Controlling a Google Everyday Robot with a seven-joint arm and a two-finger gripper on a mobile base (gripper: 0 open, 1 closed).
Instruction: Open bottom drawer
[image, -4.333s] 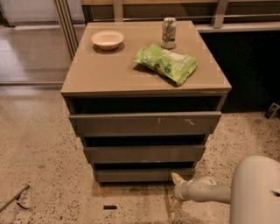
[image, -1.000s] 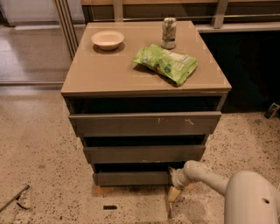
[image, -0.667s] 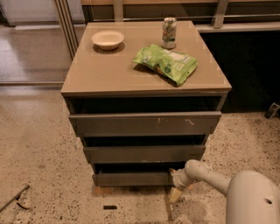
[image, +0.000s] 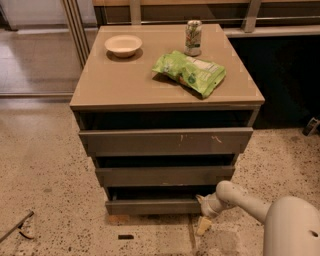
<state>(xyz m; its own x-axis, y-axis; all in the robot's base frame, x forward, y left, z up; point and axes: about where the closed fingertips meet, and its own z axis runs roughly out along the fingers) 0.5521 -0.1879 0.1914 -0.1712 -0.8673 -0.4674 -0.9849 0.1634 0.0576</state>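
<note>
At the lower right of the frame the robot's pale arm (image: 250, 202) reaches leftward and low over the speckled floor (image: 60, 200). Its gripper (image: 203, 212) sits at the right end of the bottom drawer (image: 152, 206), touching or just beside that end. The gripper is apart, not closed on the front.

The bottom drawer is the lowest of three flat fronts at lower centre, with a dark gap above it. It looks partly drawn out.

This reads as the pulling-open step, already under way. The front has no handle, and the next move is likely to keep pulling it straight toward the camera.

Above are the middle front (image: 165, 176) and the scratched top front (image: 165, 141). On the tabletop (image: 125, 80) lie a green snack bag (image: 190, 72), a pale bowl (image: 123, 45) and a can (image: 193, 37).
</note>
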